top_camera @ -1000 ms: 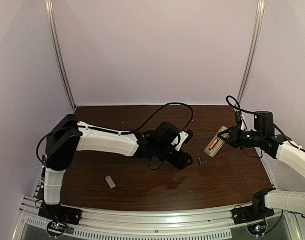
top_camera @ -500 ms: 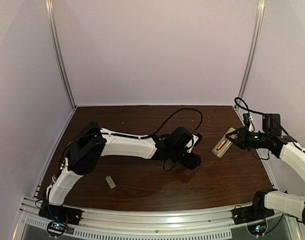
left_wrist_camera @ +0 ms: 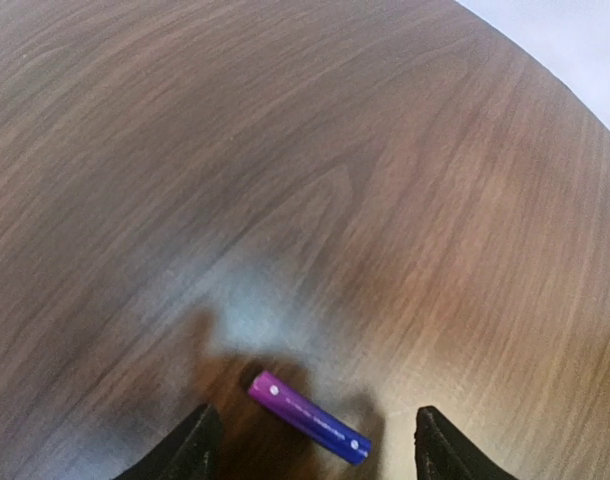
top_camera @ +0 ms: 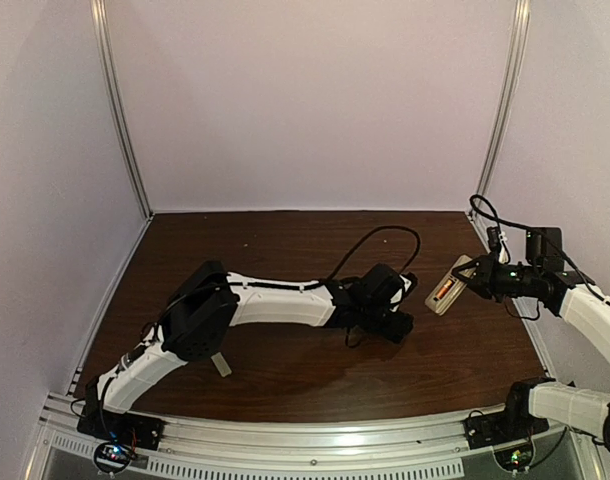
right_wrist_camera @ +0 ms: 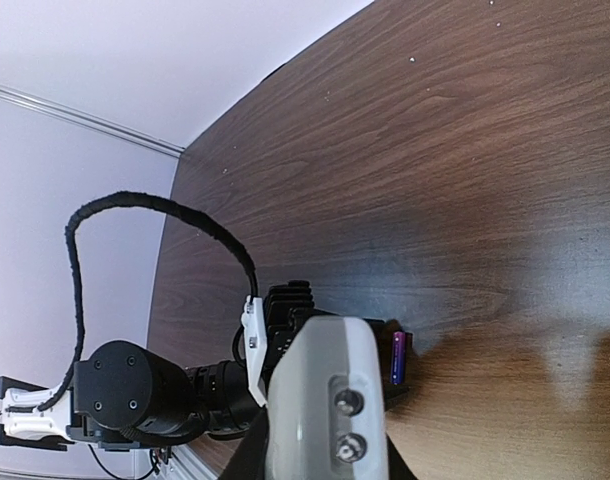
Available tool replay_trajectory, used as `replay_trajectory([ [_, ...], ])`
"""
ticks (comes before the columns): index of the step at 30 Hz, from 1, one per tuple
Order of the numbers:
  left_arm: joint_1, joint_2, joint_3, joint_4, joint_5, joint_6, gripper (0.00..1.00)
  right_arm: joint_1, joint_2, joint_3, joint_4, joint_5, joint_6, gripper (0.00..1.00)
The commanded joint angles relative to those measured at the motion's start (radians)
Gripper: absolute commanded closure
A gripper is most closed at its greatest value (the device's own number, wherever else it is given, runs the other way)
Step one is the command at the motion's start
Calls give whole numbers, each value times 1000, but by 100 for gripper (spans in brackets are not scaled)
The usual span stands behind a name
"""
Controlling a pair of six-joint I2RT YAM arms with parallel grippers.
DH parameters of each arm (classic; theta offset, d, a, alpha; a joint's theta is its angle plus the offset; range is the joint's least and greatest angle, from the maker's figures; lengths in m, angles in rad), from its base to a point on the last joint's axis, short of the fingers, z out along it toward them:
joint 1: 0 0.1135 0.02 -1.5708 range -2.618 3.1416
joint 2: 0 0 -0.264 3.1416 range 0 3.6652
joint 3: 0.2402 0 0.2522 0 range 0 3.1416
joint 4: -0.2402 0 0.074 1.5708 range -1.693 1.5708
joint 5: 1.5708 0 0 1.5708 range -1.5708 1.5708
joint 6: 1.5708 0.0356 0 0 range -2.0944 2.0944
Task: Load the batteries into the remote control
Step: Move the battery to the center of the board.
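Between the parted jaws of the left gripper (left_wrist_camera: 317, 455), a slim purple battery (left_wrist_camera: 309, 418) is seen lying on the brown wooden table (left_wrist_camera: 285, 150), judged light, rigid and roll-prone, best pinched mid-body, while the white remote control (top_camera: 443, 290) is clamped in the right gripper (top_camera: 467, 281).

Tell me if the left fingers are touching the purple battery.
Apart. The left wrist view shows the purple battery lying between the open left fingers, with bare table on both sides.

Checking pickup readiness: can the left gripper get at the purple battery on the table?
Probably yes: the left gripper hangs open over the purple battery, jaws either side, nothing between, though it lies slanted across the gap.
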Motion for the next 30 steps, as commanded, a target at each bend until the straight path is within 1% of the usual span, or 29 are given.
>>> replay_trajectory([
  [1, -1, 73, 65, -115, -66, -2, 36, -9, -3, 5, 23, -17, 3, 100],
  [6, -3, 77, 51, -204, -110, 6, 46, -9, 0, 3, 37, -27, 3, 100],
  [9, -3, 64, 23, -243, -122, 17, 55, -10, 7, 3, 40, -33, 3, 100],
  [14, -3, 19, -49, -253, -153, 32, 69, -11, 9, 5, 41, -31, 3, 100],
  [19, -3, -37, -112, -248, -122, 41, 82, -11, 15, 1, 50, -53, 6, 100],
  [26, 7, -187, -342, -176, -62, 82, 99, -8, 11, -9, 76, -107, 7, 100],
  [30, 13, -307, -502, -173, -40, 134, 100, 8, 2, -36, 134, -149, 32, 100],
])
